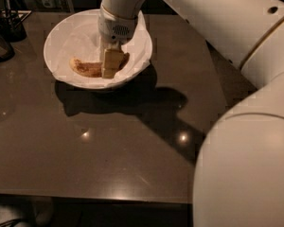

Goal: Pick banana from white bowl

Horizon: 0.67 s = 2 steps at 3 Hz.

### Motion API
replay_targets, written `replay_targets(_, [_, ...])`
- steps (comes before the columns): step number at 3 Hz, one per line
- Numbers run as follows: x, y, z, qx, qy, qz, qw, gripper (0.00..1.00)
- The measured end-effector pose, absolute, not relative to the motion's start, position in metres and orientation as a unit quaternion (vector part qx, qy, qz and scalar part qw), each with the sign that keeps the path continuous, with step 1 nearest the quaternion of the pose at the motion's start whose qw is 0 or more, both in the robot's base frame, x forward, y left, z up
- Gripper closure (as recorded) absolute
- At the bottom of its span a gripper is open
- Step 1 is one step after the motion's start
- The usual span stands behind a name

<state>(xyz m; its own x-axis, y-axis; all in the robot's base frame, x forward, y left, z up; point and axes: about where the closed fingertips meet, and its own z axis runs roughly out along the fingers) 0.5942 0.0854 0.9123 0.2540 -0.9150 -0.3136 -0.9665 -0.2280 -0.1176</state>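
The white bowl (61, 34), lined with crumpled white paper, stands at the back left of the dark table. The banana (87, 68), tan with brown speckling, is held up over the bowl's near side. My gripper (111, 64) reaches straight down into the bowl, and its pale yellow tip sits on the banana's right half. That tip covers the middle of the banana; a dark end shows to its right. The white wrist (118, 13) stands directly above, over the bowl's far rim.
Small dark containers (2, 32) stand at the table's far left edge. My large white arm (246, 126) fills the right side of the view and hides that part of the table (109, 150). The table's front edge runs along the bottom.
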Motion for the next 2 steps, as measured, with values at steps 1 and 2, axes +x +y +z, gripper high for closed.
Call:
replay_targets(1, [0.552,0.084,0.935,-0.779,0.594,0.090,0.181,1.00])
replay_targets(2, [0.510,0.078,0.945,-0.765,0.602,0.100,0.207,1.00])
